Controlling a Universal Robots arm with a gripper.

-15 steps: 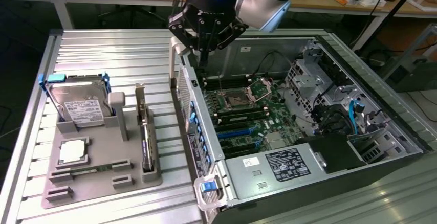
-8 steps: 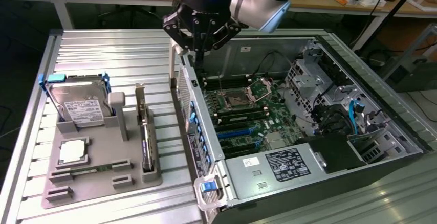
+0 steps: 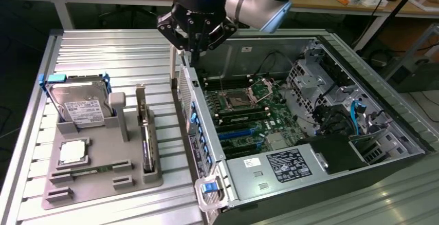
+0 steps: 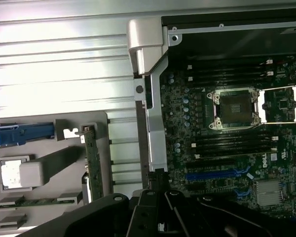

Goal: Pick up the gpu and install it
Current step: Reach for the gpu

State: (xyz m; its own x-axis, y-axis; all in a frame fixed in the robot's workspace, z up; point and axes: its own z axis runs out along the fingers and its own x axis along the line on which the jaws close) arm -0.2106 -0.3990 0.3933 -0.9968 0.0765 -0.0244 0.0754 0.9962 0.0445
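The gpu point(image 3: 145, 138) is a thin dark card standing on edge in a slot of the grey holder point(image 3: 103, 186), with its silver bracket at the far end. In the wrist view the gpu point(image 4: 92, 163) shows as a narrow green-edged strip. My gripper point(image 3: 194, 51) hangs over the case's side wall point(image 3: 195, 112), behind and toward the exterior view's right of the card, well apart from it. Its fingers converge to a point and look shut with nothing between them. In the wrist view the gripper point(image 4: 158, 178) sits above that same wall, beside the motherboard point(image 4: 227, 148).
On the holder, a silver hard drive point(image 3: 81, 107) stands upright, with a square silver chip point(image 3: 72, 153) and a memory stick point(image 3: 82, 171) in front of it. The open computer case point(image 3: 384, 148) shows the CPU socket point(image 3: 241, 99), blue slots point(image 3: 233, 132), cables and a drive cage.
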